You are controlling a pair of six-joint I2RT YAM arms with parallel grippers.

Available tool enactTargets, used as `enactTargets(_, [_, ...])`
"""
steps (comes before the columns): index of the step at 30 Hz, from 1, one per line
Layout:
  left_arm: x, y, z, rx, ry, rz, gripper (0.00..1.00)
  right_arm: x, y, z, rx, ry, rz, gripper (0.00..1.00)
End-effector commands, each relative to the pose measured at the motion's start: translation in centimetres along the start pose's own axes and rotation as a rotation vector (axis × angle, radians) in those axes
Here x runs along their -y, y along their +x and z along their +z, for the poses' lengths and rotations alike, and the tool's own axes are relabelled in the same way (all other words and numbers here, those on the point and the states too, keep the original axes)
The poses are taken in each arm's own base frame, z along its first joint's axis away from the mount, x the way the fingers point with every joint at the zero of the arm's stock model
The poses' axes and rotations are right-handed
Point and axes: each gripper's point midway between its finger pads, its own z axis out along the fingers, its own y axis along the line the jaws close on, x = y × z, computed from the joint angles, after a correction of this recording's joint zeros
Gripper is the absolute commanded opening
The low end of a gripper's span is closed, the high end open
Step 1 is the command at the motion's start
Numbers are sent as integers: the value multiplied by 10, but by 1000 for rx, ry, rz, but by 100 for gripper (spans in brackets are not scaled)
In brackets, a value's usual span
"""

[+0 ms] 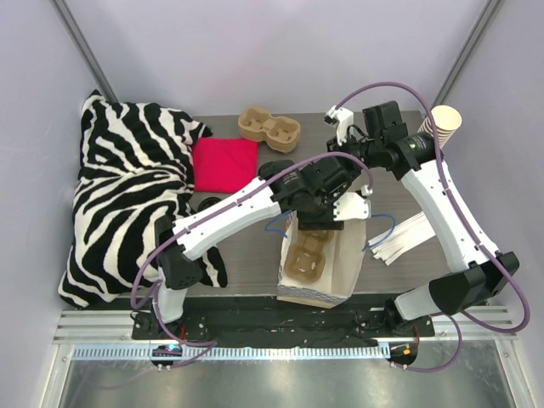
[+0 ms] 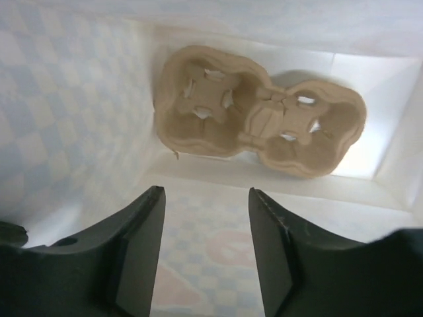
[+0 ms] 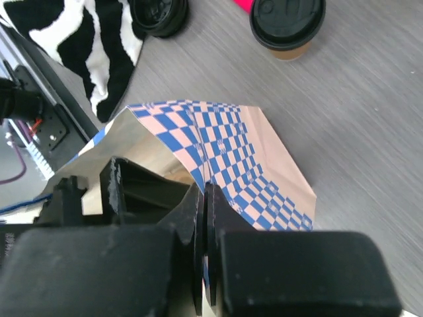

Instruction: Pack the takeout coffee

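Note:
The takeout coffee (image 3: 287, 25), a tan cup with a black lid, stands on the table beyond the bag in the right wrist view; in the top view the left arm hides it. The blue-checked paper bag (image 1: 340, 268) stands open at the table's front middle, and its outer side shows in the right wrist view (image 3: 231, 155). A tan cardboard cup carrier (image 2: 258, 119) lies on the bag's floor and also shows in the top view (image 1: 304, 259). My left gripper (image 2: 205, 198) is open and empty inside the bag, above the carrier. My right gripper (image 3: 205, 198) is shut on the bag's rim.
A loose black lid (image 3: 158, 14) lies by the zebra pillow (image 1: 127, 187). A red cloth (image 1: 225, 163) and a second carrier (image 1: 268, 127) lie at the back. A stack of lidless cups (image 1: 442, 123) stands at the back right. White paper strips (image 1: 408, 238) lie right of the bag.

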Motion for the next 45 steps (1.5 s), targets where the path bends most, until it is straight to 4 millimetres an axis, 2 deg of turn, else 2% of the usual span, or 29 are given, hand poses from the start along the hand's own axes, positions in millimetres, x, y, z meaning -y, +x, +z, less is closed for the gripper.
enactTargets(1, [-22, -42, -59, 215, -97, -37, 61, -1, 2, -9, 15, 20, -28, 1])
enactTargets(6, [-25, -60, -106, 362, -136, -50, 72, 8, 2, -9, 18, 55, -41, 1])
enactTargets(7, [-27, -67, -130, 429, -165, -51, 75, 10, 2, -9, 17, 60, -41, 1])
enactTargets(8, [-25, -68, -134, 451, -161, -59, 82, 12, 2, -9, 17, 64, -43, 1])
enactTargets(9, [-27, -74, -142, 493, -179, -60, 85, 14, 1, -9, 20, 77, -44, 1])
enactTargets(10, [-26, -74, -162, 534, -196, -57, 86, 16, 1, -9, 20, 81, -46, 1])
enactTargets(11, [-23, -74, -164, 547, -188, -58, 88, 18, 1, -9, 22, 87, -45, 1])
enactTargets(15, [-22, -75, -194, 629, -212, -98, 88, 29, 1, -9, 23, 126, -41, 1])
enactTargets(16, [-21, -71, -206, 656, -218, -123, 89, 32, 1, -10, 25, 136, -37, 1])
enactTargets(19, [-44, -56, -221, 704, -257, -302, 93, 44, -1, -18, 41, 176, -12, 1])
enactTargets(20, [-64, -40, -226, 695, -303, -371, 94, 46, -2, -20, 47, 184, 4, 1])
enactTargets(22, [-88, -16, -224, 658, -361, -504, 100, 58, -3, -27, 63, 219, 38, 1])
enactTargets(23, [-113, 9, -215, 609, -406, -588, 100, 60, -3, -30, 68, 229, 49, 1])
enactTargets(25, [-131, 35, -208, 559, -421, -710, 100, 70, -1, -35, 76, 261, 87, 1])
enactTargets(26, [-142, 62, -198, 492, -426, -782, 100, 72, 0, -37, 77, 270, 98, 1])
enactTargets(27, [-150, 74, -176, 432, -400, -819, 100, 74, 1, -38, 78, 275, 110, 1])
enactTargets(29, [-161, 95, -158, 361, -391, -886, 100, 78, 5, -42, 79, 292, 122, 1])
enactTargets(30, [-166, 103, -135, 314, -366, -906, 100, 80, 8, -42, 77, 299, 127, 1])
enactTargets(31, [-171, 111, -126, 279, -380, -923, 100, 84, 11, -44, 74, 310, 138, 1])
enactTargets(37, [-203, 133, -60, 225, -439, -1030, 100, 104, 26, -60, 79, 369, 207, 1])
enactTargets(38, [-209, 134, -54, 233, -453, -1042, 100, 104, 27, -62, 81, 372, 211, 1])
enactTargets(39, [-213, 137, -38, 214, -444, -1051, 100, 104, 31, -61, 75, 372, 217, 1])
enactTargets(41, [-216, 139, -24, 193, -433, -1065, 100, 104, 34, -62, 71, 374, 222, 1])
enactTargets(42, [-222, 136, -23, 200, -438, -1065, 100, 104, 36, -61, 67, 376, 227, 1])
enactTargets(43, [-221, 142, -6, 164, -416, -1075, 100, 104, 38, -61, 62, 378, 231, 1])
enactTargets(45, [-221, 143, 5, 153, -396, -1074, 100, 106, 44, -59, 45, 383, 247, 1])
